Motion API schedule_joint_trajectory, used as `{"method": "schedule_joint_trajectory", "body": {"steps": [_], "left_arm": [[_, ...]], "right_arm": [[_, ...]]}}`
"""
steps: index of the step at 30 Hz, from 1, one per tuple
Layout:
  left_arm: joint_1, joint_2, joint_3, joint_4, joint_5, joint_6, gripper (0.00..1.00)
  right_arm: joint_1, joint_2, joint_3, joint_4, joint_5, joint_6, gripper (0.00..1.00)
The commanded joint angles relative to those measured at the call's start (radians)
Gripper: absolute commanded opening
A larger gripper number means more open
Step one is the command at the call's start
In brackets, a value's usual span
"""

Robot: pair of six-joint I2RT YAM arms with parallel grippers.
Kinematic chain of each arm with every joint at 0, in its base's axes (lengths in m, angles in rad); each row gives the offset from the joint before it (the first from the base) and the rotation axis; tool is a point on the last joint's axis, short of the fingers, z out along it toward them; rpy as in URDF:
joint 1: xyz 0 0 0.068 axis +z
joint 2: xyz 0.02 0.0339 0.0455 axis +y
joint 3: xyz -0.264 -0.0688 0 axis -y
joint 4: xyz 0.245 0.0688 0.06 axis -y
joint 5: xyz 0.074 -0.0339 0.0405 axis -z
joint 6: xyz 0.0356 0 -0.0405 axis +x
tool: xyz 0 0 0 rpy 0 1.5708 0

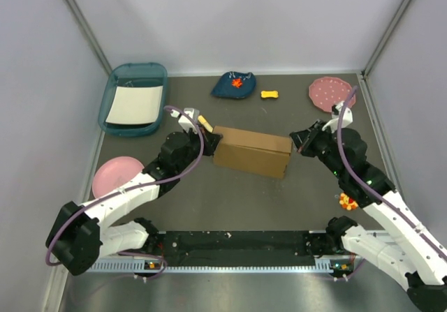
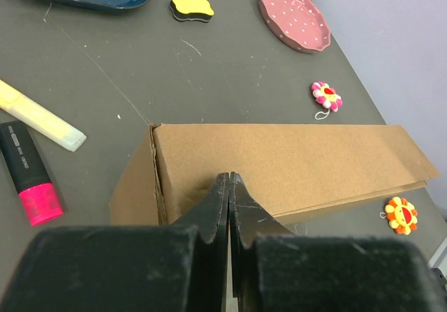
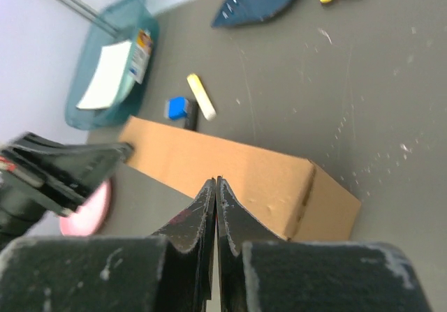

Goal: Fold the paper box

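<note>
The paper box [image 1: 251, 151] is a plain brown cardboard box, lying closed in the middle of the table, long side left to right. It also shows in the left wrist view [image 2: 300, 158] and the right wrist view [image 3: 237, 169]. My left gripper [image 1: 213, 139] is shut and empty, its tip [image 2: 230, 179] over the top face at the box's left end. My right gripper [image 1: 299, 143] is shut and empty by the box's right end, its tip [image 3: 216, 181] over the box's top near edge. I cannot tell whether either tip touches the cardboard.
A teal tray [image 1: 134, 99] with a white sheet stands at the back left, with a pink plate [image 1: 115, 174] nearer. A blue dish [image 1: 234, 85], a yellow toy [image 1: 269, 94] and a dotted pink plate [image 1: 331, 93] lie at the back. A yellow highlighter [image 2: 42, 116] and a pink marker [image 2: 31, 183] lie left of the box. Flower toys [image 2: 399, 213] lie to its right.
</note>
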Motion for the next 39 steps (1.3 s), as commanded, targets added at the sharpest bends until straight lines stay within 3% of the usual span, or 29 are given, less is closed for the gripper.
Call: {"method": "schedule_joint_trajectory", "body": {"steps": [1,6,14,20,23,26,31,32,33,34,35,36,38,39], "left_arm": [[0.001,0.011,-0.021,-0.166,-0.014,0.018,0.01],[0.001,0.008,-0.022,-0.177,-0.011,0.022,0.01],[0.001,0.002,-0.007,-0.192,0.001,0.031,0.01],[-0.007,-0.029,-0.064,-0.191,0.023,0.011,0.01],[-0.042,-0.105,-0.105,-0.237,0.001,0.005,0.0],[-0.111,-0.284,-0.149,-0.327,-0.055,0.008,0.0],[-0.148,-0.498,-0.219,-0.428,-0.085,-0.023,0.02],[-0.148,-0.541,-0.216,-0.448,-0.089,-0.027,0.04],[-0.148,-0.562,-0.205,-0.468,-0.091,-0.024,0.08],[-0.148,-0.581,-0.194,-0.479,-0.101,-0.017,0.23],[-0.148,-0.607,-0.182,-0.488,-0.132,-0.012,0.3],[-0.148,-0.618,-0.153,-0.501,-0.149,0.0,0.35],[-0.148,-0.635,-0.125,-0.501,-0.18,0.026,0.47],[-0.148,-0.635,-0.099,-0.499,-0.19,0.035,0.48]], "right_arm": [[-0.025,0.027,-0.135,0.018,-0.037,0.028,0.0],[-0.028,0.006,-0.295,0.018,-0.052,0.088,0.0],[-0.028,-0.019,-0.187,-0.002,-0.024,0.016,0.0],[-0.028,0.057,-0.215,-0.042,-0.064,0.012,0.0],[-0.022,-0.012,-0.279,-0.071,-0.075,0.029,0.0],[-0.006,-0.138,-0.305,-0.144,-0.067,0.04,0.0],[-0.005,-0.232,-0.246,-0.258,-0.052,0.031,0.0],[-0.003,-0.239,-0.224,-0.266,-0.053,0.032,0.01],[-0.003,-0.245,-0.215,-0.271,-0.052,0.037,0.08],[-0.003,-0.252,-0.206,-0.274,-0.046,0.045,0.12],[-0.005,-0.256,-0.183,-0.277,-0.038,0.046,0.16],[-0.003,-0.265,-0.172,-0.278,-0.021,0.048,0.23],[-0.005,-0.267,-0.142,-0.286,-0.003,0.048,0.27],[-0.005,-0.267,-0.137,-0.288,0.006,0.048,0.28]]}}
